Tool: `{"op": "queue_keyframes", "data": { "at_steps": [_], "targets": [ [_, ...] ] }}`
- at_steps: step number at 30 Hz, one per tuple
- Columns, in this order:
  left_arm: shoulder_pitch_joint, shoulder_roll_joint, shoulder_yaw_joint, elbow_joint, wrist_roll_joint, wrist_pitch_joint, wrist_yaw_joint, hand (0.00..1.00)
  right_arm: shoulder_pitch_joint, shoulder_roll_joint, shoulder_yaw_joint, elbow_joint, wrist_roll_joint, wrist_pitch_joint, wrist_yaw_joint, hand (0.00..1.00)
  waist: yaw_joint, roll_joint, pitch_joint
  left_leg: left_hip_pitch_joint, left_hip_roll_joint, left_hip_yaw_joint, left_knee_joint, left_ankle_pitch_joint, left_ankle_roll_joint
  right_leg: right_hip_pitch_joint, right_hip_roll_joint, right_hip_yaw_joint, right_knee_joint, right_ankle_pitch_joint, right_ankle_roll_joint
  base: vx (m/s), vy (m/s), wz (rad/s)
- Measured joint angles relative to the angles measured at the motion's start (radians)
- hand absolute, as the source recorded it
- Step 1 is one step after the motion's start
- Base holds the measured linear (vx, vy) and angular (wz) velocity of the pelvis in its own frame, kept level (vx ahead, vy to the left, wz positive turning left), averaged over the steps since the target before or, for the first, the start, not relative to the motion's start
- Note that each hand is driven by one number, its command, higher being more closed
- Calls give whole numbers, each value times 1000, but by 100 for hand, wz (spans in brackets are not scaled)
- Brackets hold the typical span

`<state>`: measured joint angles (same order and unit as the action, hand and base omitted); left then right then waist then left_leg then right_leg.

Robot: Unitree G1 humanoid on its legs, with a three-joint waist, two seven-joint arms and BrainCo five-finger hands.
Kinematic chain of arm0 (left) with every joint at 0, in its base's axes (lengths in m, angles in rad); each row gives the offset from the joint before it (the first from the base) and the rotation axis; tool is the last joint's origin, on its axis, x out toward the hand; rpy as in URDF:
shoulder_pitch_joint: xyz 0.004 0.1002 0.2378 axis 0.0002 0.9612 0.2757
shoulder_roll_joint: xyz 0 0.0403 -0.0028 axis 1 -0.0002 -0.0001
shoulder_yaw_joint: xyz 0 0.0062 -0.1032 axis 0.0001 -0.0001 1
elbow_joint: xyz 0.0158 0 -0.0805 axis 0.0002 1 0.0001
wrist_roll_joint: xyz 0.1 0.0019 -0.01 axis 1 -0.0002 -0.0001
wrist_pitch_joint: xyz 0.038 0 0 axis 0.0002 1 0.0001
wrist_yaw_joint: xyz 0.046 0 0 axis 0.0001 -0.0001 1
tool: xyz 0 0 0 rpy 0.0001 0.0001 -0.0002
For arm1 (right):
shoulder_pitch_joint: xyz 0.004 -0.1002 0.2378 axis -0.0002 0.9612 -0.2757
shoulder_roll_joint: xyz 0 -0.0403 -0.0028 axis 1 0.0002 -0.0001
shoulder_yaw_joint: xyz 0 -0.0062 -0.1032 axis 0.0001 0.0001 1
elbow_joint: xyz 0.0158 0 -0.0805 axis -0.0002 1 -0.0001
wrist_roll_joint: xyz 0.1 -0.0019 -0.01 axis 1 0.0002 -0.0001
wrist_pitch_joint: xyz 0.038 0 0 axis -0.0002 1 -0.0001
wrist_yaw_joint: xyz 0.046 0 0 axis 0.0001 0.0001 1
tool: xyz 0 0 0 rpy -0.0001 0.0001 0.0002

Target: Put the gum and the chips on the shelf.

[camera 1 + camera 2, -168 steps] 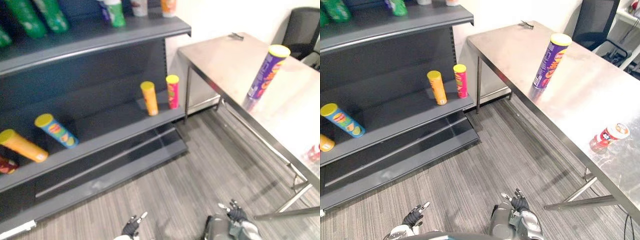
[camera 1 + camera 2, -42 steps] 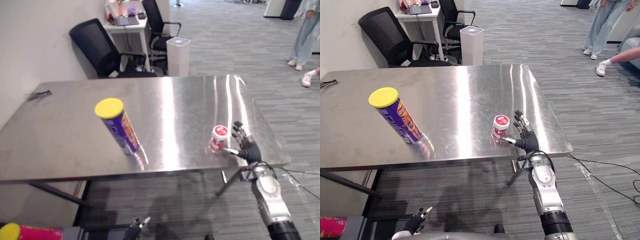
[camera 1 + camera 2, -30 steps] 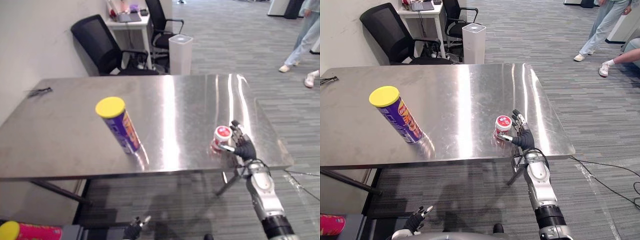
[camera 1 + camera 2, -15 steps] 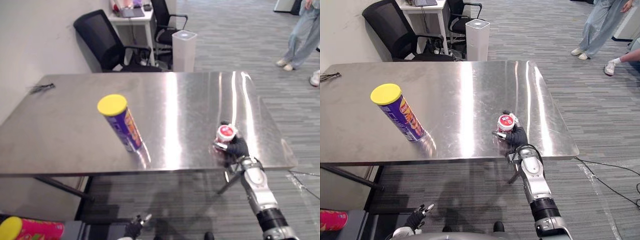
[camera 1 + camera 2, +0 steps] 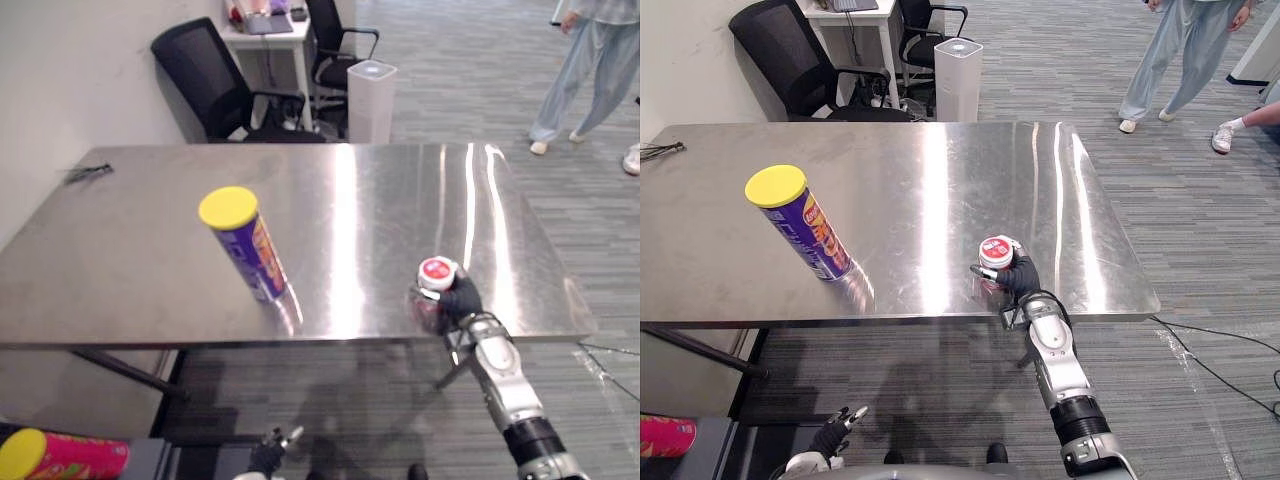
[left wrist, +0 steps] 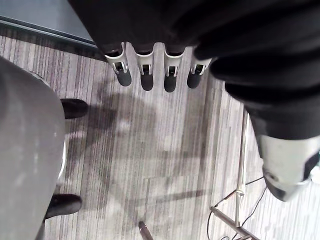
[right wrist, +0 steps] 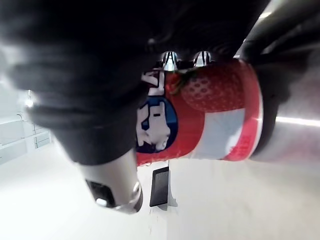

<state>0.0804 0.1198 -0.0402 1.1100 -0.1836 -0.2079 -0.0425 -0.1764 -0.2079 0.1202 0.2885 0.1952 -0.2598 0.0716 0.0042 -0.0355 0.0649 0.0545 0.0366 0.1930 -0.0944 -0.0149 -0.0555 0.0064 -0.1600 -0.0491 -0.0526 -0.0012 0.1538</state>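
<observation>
the table is brushed steel, flat and rectangular, with streaks of light running along it. on its left half stands the chips can, a tall purple cylinder with a flat yellow lid, shut, its contents unseen. near the table's front right edge is the gum tub, a short round pot with a white and red wall, a strawberry picture and a red lid, also shut.

the right hand has its dark-tipped fingers curled round the far side of the tub, with the thumb pressing the near side, so the tub is clasped. about a second earlier those fingers were spread beside the tub, apart from it. since half a second ago the tub has shifted a little to the robot's left and nearer the front edge. whether its base is clear of the steel, i cannot tell.

the left hand hangs low over striped grey carpet, its fingers straight and loose, holding nothing.

beyond the table are a black mesh office chair and a white upright bin. a person in pale blue trousers has stepped further into the far right. a pink can with a yellow lid stands upright at the lower left.
</observation>
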Motion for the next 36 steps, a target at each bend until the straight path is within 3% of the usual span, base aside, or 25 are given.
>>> {"op": "queue_keyframes", "data": {
  "at_steps": [6,11,21,29,36],
  "targets": [
    [-1,-2,2,0,10,1,1,0,1,14,-1,-24,-2,14,-4,100,-1,0,0,5,0,-1,0,0,0,6,0,0,0,0,0,0,0,0],
    [0,-4,9,1,10,2,2,0,5,14,-23,-168,-1,13,-10,100,-2,0,4,23,6,3,0,0,0,19,0,2,2,0,0,-26,-16,-2],
    [4,-8,55,2,11,4,0,0,122,-11,-199,-451,5,-1,2,100,-7,-5,6,32,8,-11,11,-5,-4,36,-1,-18,5,-2,-2,-20,-13,3],
    [14,-8,97,1,15,14,-2,0,179,-12,-342,-557,51,-14,0,100,-29,-10,7,30,10,-43,8,-3,-3,39,-1,-50,27,-21,-10,-16,-20,12],
    [21,-12,120,-9,32,15,-3,0,197,-9,-400,-558,51,-15,-22,100,-30,-15,3,30,10,-46,8,-2,-3,41,-1,-52,27,-21,-10,0,-2,1]
  ]
}}
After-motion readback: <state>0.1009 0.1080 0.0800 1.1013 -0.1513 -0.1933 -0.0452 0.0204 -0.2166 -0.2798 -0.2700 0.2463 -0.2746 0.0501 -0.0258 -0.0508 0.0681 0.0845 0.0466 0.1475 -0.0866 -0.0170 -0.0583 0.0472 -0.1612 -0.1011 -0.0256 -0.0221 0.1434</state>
